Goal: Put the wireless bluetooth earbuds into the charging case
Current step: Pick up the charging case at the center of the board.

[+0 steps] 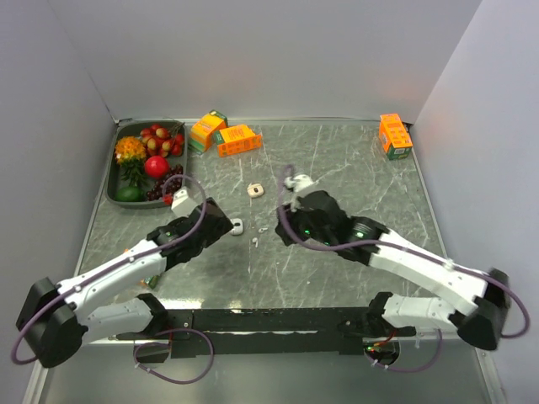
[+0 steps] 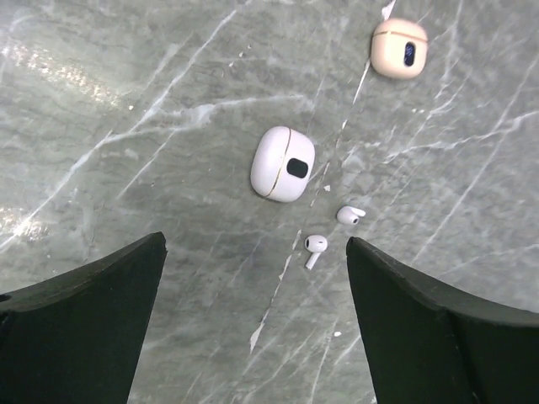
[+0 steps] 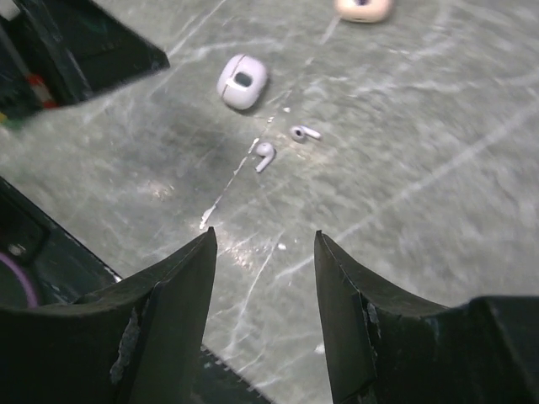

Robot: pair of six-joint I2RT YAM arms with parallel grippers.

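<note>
Laboratory robot test cell: a grey marble-patterned table screened by plain pale walls at its far and side edges, a left arm and right arm bolted at its near edge, and staged props, namely a fruit tray at its far-left corner and orange cartons near its far edge.

The left white-and-black robot arm reaches forward and angles inward. Its black two-finger left gripper points down, jaws spread wide, nothing between them. Opposite, the right white-and-black robot arm leans in too. Its black two-finger right gripper moves higher above the table, jaws parted more narrowly and empty.
</note>
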